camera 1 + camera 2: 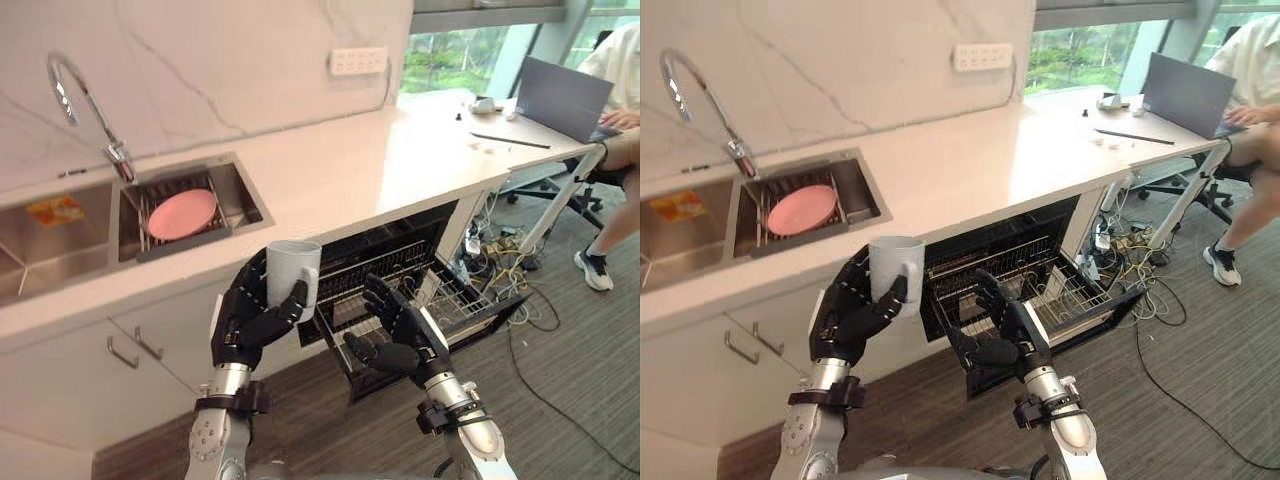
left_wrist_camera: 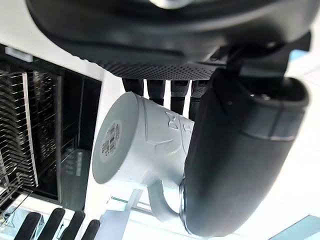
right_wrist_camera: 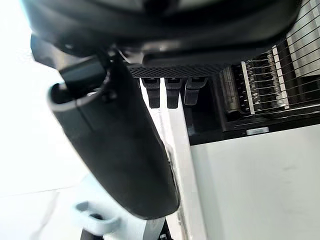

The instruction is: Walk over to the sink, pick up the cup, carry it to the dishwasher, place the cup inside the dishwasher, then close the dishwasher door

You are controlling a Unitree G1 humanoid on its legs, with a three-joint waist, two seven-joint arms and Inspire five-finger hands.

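Note:
My left hand (image 1: 250, 315) is shut on a pale grey-white cup (image 1: 292, 273), holding it upright in front of the counter edge, left of the dishwasher opening. Fingers and thumb wrap the cup (image 2: 145, 145) in the left wrist view, its handle pointing away from the palm. The dishwasher (image 1: 400, 262) under the counter stands open, its wire rack (image 1: 455, 300) pulled out over the lowered door. My right hand (image 1: 400, 335) hovers open and holds nothing, just in front of the rack. The sink (image 1: 60, 235) lies to the left in the counter.
A pink plate (image 1: 182, 213) rests on a rack in the sink's right basin, under a curved tap (image 1: 85, 105). A person (image 1: 620, 120) sits at the counter's far right with a laptop (image 1: 562, 97). Cables (image 1: 500, 250) lie tangled on the floor past the dishwasher.

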